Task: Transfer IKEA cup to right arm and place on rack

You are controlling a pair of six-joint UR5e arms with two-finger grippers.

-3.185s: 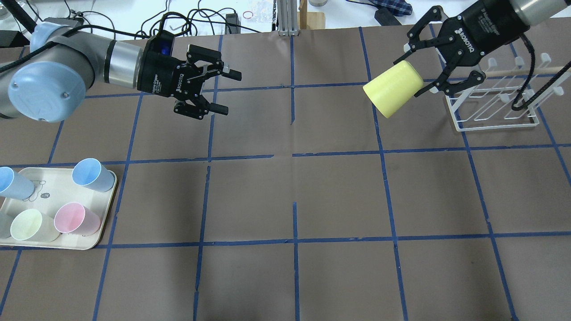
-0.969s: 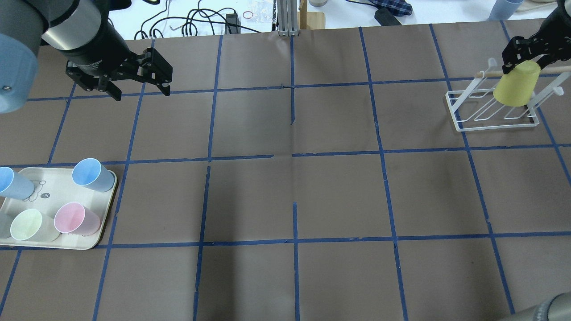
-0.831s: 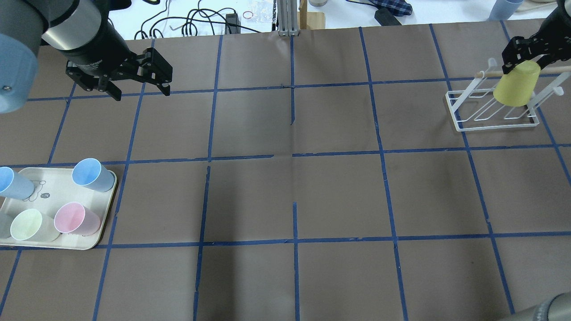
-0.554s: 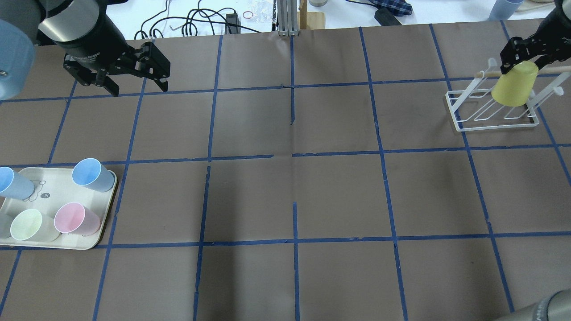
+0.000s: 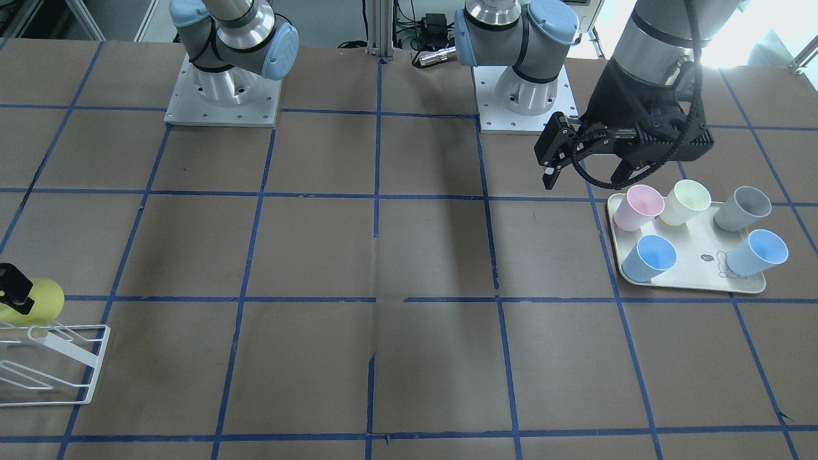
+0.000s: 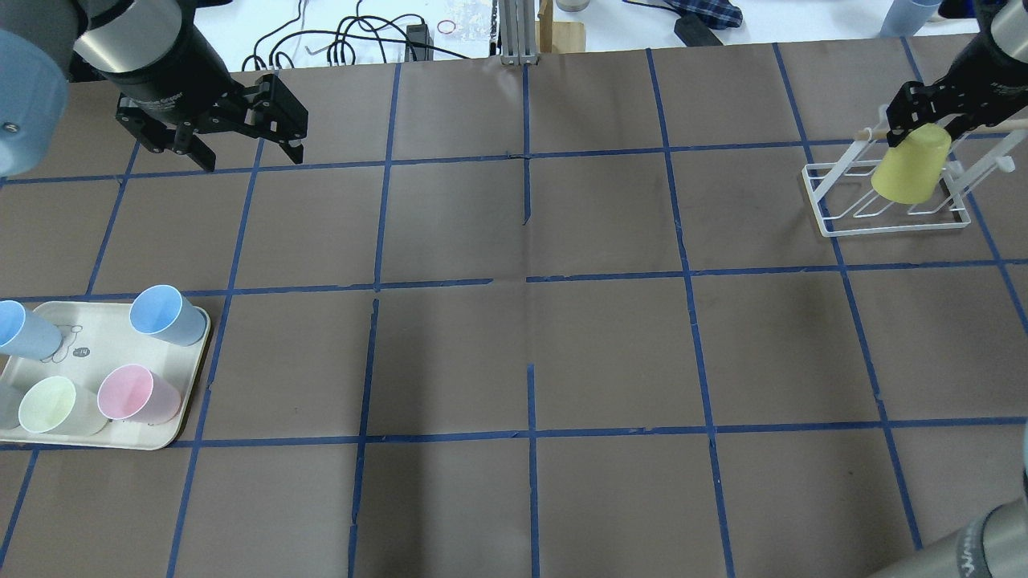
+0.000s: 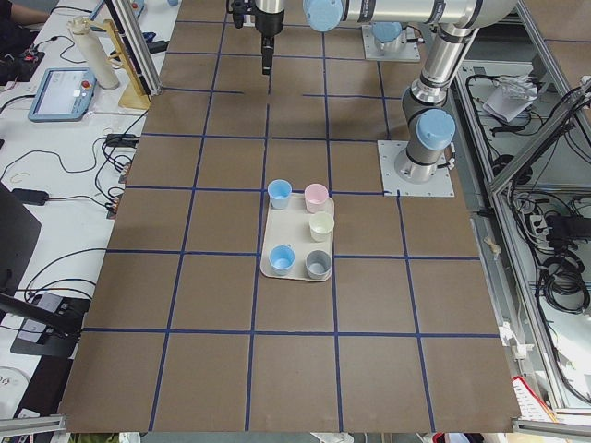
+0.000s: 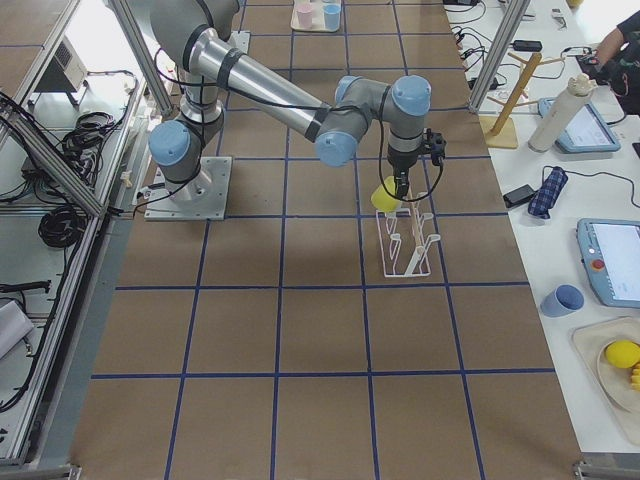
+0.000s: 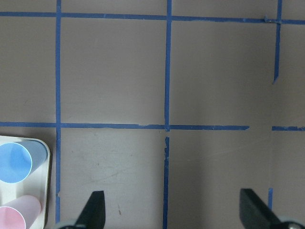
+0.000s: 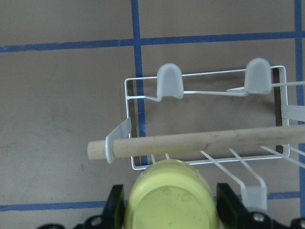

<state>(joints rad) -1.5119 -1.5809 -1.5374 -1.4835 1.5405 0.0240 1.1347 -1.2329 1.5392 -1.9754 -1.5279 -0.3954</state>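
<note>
The bright yellow IKEA cup (image 6: 903, 167) hangs base-up and tilted over the white wire rack (image 6: 835, 223) at the table's far right. My right gripper (image 6: 923, 120) is shut on the cup's base end. In the right wrist view the cup's base (image 10: 171, 207) sits between the fingers (image 10: 114, 205), just on the near side of the rack's wooden dowel (image 10: 200, 142). I cannot tell if the cup touches a prong. The cup also shows in the front view (image 5: 38, 299). My left gripper (image 6: 250, 159) is open and empty, high at the far left.
A cream tray (image 6: 173, 437) at the near left holds two blue cups (image 6: 165, 313), a pink cup (image 6: 132, 393), a pale cream-yellow cup (image 6: 52, 405) and a grey cup (image 5: 744, 207). Cables and tools lie beyond the table's far edge.
My right gripper carried the cup to the rack and turned it base-up; in the last second it shifted slightly left over the rack. My left arm drew back left, gripper still open.
</note>
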